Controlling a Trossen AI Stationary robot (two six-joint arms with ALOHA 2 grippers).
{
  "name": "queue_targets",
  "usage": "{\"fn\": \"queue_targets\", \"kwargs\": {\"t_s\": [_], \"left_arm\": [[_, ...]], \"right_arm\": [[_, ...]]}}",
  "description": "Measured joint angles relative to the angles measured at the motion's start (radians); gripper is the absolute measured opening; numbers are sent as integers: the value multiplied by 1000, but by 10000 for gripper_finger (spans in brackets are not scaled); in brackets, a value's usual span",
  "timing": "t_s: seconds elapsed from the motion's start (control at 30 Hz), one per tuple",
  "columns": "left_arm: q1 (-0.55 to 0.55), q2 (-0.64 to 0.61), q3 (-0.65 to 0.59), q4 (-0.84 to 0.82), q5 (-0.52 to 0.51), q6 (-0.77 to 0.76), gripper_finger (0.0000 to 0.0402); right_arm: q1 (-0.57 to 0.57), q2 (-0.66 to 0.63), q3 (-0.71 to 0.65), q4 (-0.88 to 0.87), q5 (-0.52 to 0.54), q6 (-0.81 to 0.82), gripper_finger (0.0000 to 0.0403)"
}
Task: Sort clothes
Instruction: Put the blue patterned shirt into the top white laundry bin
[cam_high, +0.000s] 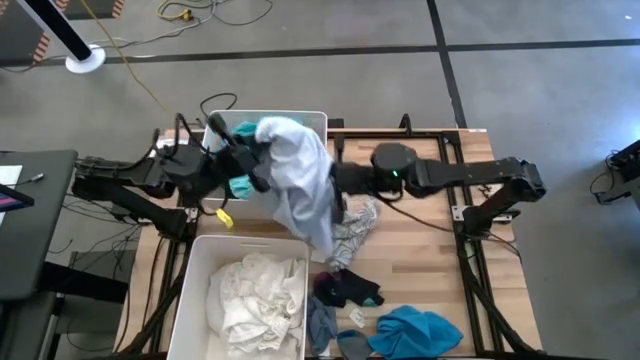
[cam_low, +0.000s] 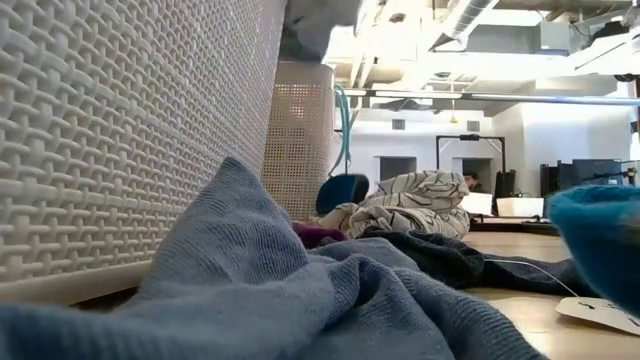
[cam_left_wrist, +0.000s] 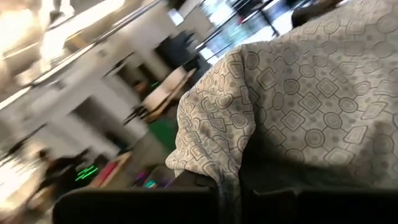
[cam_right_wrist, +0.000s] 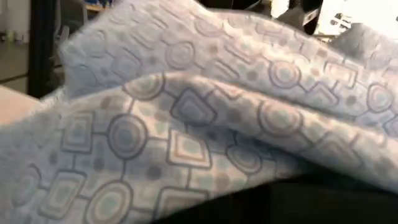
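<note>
High view shows both grippers, left (cam_high: 262, 160) and right (cam_high: 338, 178), clamped shut on a pale patterned garment (cam_high: 300, 175) stretched between them, draping lengthwise over the far bin (cam_high: 318, 120), its tail trailing toward the near bin (cam_high: 196, 270).

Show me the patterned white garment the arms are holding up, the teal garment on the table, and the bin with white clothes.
patterned white garment (cam_high: 300, 170), high view, middle fold
teal garment (cam_high: 415, 330), high view, centre
bin with white clothes (cam_high: 196, 268), high view, left rim
</note>
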Motion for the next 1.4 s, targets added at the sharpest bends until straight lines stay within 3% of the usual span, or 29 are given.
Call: {"fn": "queue_targets", "kwargs": {"t_s": [0.27, 0.5, 0.77, 1.2, 1.4], "left_arm": [[90, -54, 0, -20, -100, 12, 2], [163, -96, 0, -266, -104, -133, 2], [212, -115, 0, -509, -77, -326, 2], [213, -115, 0, -671, -69, -470, 2], [213, -115, -16, -743, 0, -571, 2]], "right_arm": [[-117, 143, 216, -83, -108, -22, 0], [-203, 189, 353, -219, -107, -44, 0], [-309, 180, 370, -288, -102, 5, 0], [-347, 187, 370, -417, -107, 1, 0], [-345, 188, 350, -441, -208, 0, 0]]}}
